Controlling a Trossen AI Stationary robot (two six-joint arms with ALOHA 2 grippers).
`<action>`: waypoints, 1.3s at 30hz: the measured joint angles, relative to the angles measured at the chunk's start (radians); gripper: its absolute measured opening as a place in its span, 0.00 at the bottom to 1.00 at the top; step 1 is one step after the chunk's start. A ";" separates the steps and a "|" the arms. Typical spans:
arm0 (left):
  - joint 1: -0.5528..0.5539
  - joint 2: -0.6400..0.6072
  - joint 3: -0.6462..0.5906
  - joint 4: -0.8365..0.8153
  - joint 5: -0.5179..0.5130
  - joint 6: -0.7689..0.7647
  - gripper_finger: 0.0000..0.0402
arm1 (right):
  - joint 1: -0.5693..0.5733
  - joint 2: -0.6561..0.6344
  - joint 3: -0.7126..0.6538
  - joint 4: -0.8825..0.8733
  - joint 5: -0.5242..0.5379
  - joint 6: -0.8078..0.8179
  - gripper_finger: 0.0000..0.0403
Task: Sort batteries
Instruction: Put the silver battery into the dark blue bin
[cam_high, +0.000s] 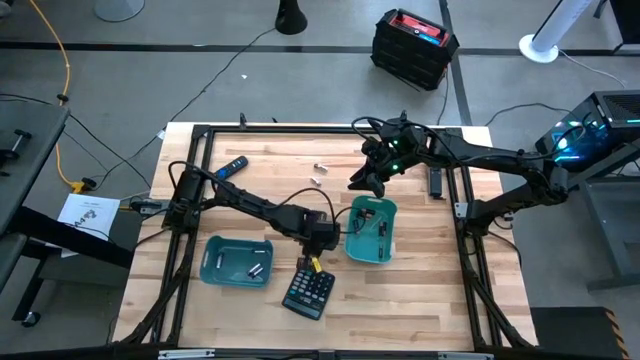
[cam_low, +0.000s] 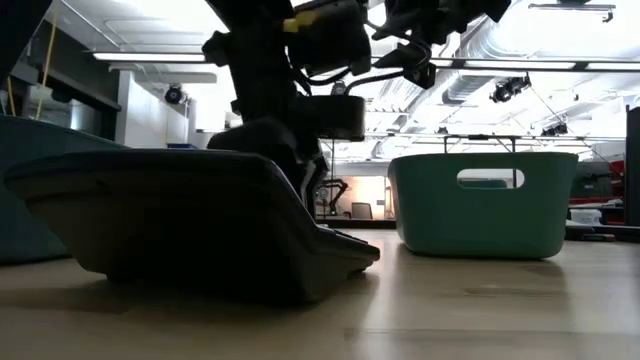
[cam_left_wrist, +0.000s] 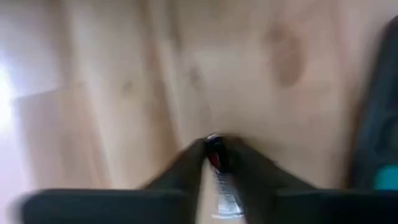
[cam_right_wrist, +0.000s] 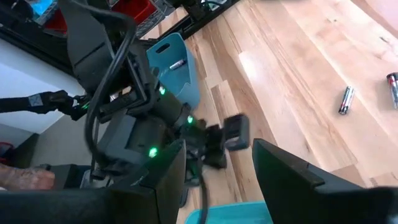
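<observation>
My left gripper (cam_high: 318, 243) (cam_left_wrist: 214, 149) stands between the two teal bins, just beyond the dark calculator (cam_high: 308, 290), and is shut on a battery (cam_left_wrist: 216, 160) with a silvery body and a red end. The left teal bin (cam_high: 212, 262) holds a few batteries (cam_high: 254, 270). The right teal bin (cam_high: 352, 245) also holds some (cam_high: 381, 228). Two loose batteries (cam_high: 318, 175) (cam_right_wrist: 346, 99) lie on the wood toward the far edge. My right gripper (cam_high: 362, 183) (cam_right_wrist: 221, 180) hangs open above the right bin's far rim and touches nothing. My left gripper pinches the battery between its two fingers (cam_left_wrist: 249, 168), coming from above and pointing down. The battery lies along the fingers, and its red end (cam_left_wrist: 213, 144) pokes out at their tips. Whether that end touches the wood cannot be told.
A black remote-like stick (cam_high: 232, 166) lies near the far left corner, and another dark stick (cam_high: 436, 182) lies by the right frame rail. A black metal frame (cam_high: 200, 130) borders the table. Bare wood lies between the loose batteries and the bins.
</observation>
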 joint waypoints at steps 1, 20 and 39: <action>0.011 -0.009 0.000 -0.014 -0.012 0.017 0.11 | 0.000 0.000 0.000 -0.002 0.001 0.002 0.45; 0.235 -0.663 -0.030 -0.268 -0.077 -0.095 0.02 | 0.000 0.000 0.001 0.007 0.063 -0.006 0.45; -0.316 -0.818 -0.450 -0.260 -0.123 -0.832 0.21 | 0.000 0.000 0.000 0.046 0.075 -0.012 0.45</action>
